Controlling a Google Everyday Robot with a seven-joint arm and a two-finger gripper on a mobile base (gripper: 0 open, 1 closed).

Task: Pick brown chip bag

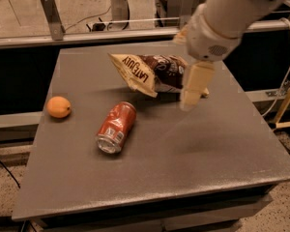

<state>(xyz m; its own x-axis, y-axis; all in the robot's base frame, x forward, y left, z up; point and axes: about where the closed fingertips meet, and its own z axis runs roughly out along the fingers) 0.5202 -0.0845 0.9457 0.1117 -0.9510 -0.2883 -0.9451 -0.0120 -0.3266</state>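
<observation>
The brown chip bag (145,74) lies on its side at the back middle of the grey table (208,149), cream end with "LATE JULY" lettering to the left, dark brown panel to the right. My gripper (192,88) hangs from the white arm (222,18), which comes in from the upper right. It hovers over the bag's right end and hides that part. I cannot tell whether it touches the bag.
A red soda can (116,127) lies on its side in front of the bag, left of centre. A small orange fruit (58,107) sits near the table's left edge. A rail and posts (52,14) run behind the table.
</observation>
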